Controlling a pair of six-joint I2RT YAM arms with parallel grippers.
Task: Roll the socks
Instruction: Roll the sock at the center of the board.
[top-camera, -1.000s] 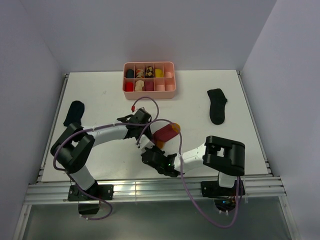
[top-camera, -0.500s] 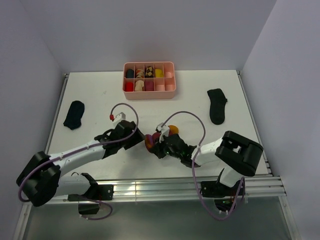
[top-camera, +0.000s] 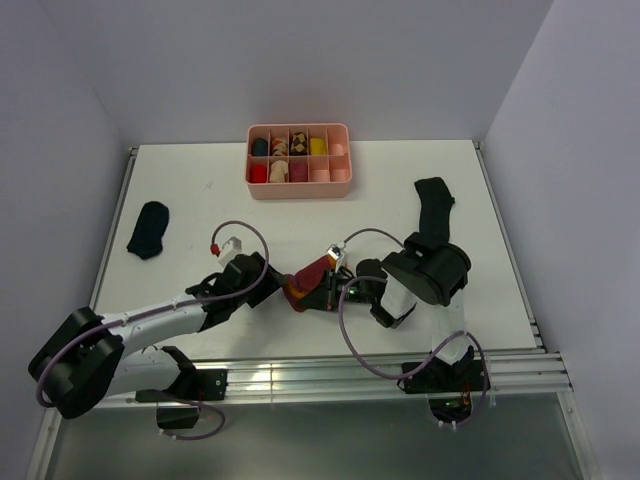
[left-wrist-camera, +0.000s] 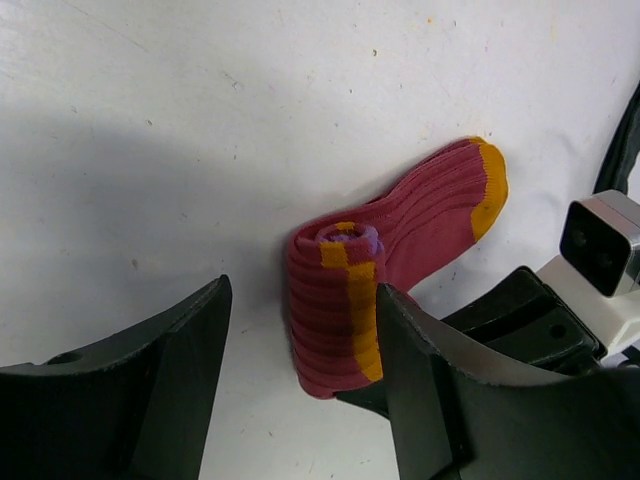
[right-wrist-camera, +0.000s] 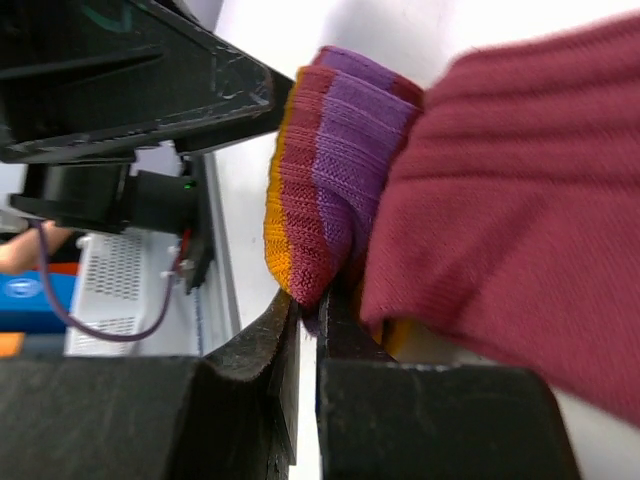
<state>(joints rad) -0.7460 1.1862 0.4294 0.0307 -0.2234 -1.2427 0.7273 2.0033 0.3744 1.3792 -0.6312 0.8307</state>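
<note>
My right jaws are pinched shut on the rolled core of the striped sock (right-wrist-camera: 340, 170), centre-near on the bench (top-camera: 200, 190). Left jaws spread open, bracketing the roll. Mid-roll, I'd say. Next: wind in the flat orange-tipped tail.

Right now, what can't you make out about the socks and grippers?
Far-right black sock, top view: its near end is hidden behind the right arm.
Striped sock, right wrist view: too close, cut off by the top and right edges.
Right gripper, right wrist view: the fabric hides how much is pinched.
Tray, top view: contents too small to name.
</note>
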